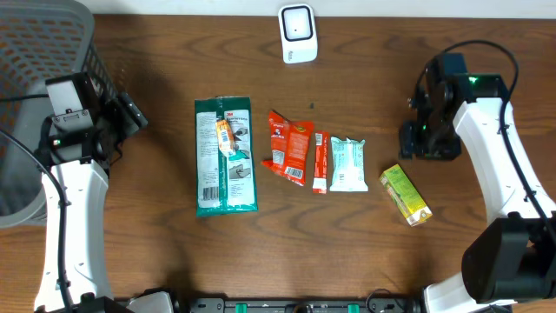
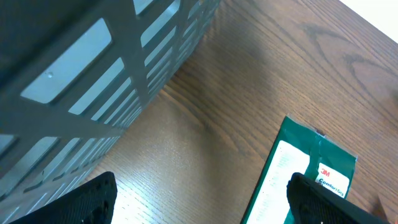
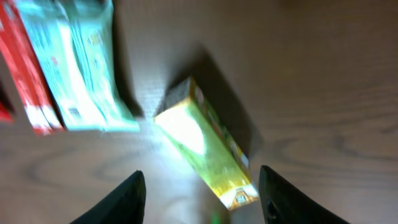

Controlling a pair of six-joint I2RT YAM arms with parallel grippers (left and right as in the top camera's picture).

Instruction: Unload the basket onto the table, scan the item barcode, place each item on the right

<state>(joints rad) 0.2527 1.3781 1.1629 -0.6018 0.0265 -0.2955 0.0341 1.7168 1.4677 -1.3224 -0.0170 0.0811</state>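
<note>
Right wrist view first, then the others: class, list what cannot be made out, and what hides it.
1. Right wrist view: print on the yellow-green cardboard carton, smeared by blur and glare.
2. Overhead view: barcode on the large green plastic packet, too small to read.
3. Left wrist view: inside of the grey mesh basket, screened by its wall and cut by the frame.

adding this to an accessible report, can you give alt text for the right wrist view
A blurred yellow-green box lies diagonally on the wooden table, ahead of two dark jaws that stand apart at the bottom edge, holding nothing. A pale teal packet and a red packet lie at the upper left.
</note>
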